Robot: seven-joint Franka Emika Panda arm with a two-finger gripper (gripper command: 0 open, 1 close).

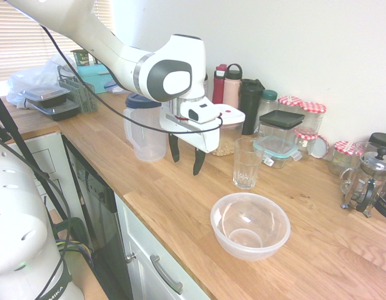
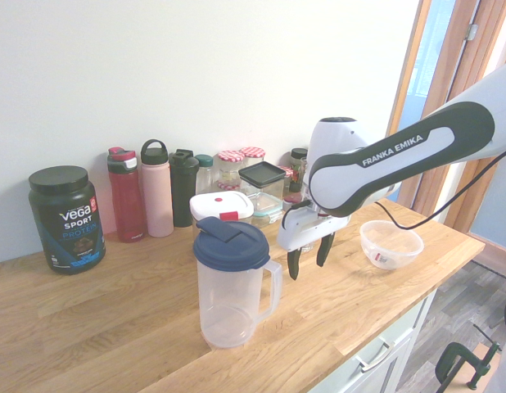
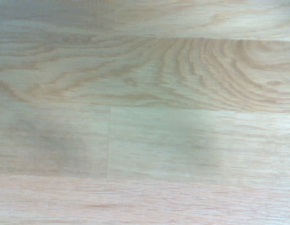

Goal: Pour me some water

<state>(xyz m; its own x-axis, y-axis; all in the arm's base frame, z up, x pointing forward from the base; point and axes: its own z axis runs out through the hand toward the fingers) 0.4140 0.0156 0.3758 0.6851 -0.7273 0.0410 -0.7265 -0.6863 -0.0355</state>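
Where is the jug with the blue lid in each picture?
First exterior view: the jug stands left of centre on the wooden counter, partly behind the arm, beside the open tool.
Second exterior view: it stands at the front, lower middle, handle turned toward the tool.
Wrist view: it is not in it; only wood grain shows.
Shared landmark: the clear bowl, seen in both exterior views.

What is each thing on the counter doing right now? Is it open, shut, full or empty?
gripper: open, holding nothing, pointing down above the worktop.
jug: upright, blue lid on, only a little water at the bottom.
drinking glass: upright, empty.
bowl: right way up, empty.
pink bottle: upright, cap on.
red bottle: upright, cap on.
protein tub: upright, lid on.
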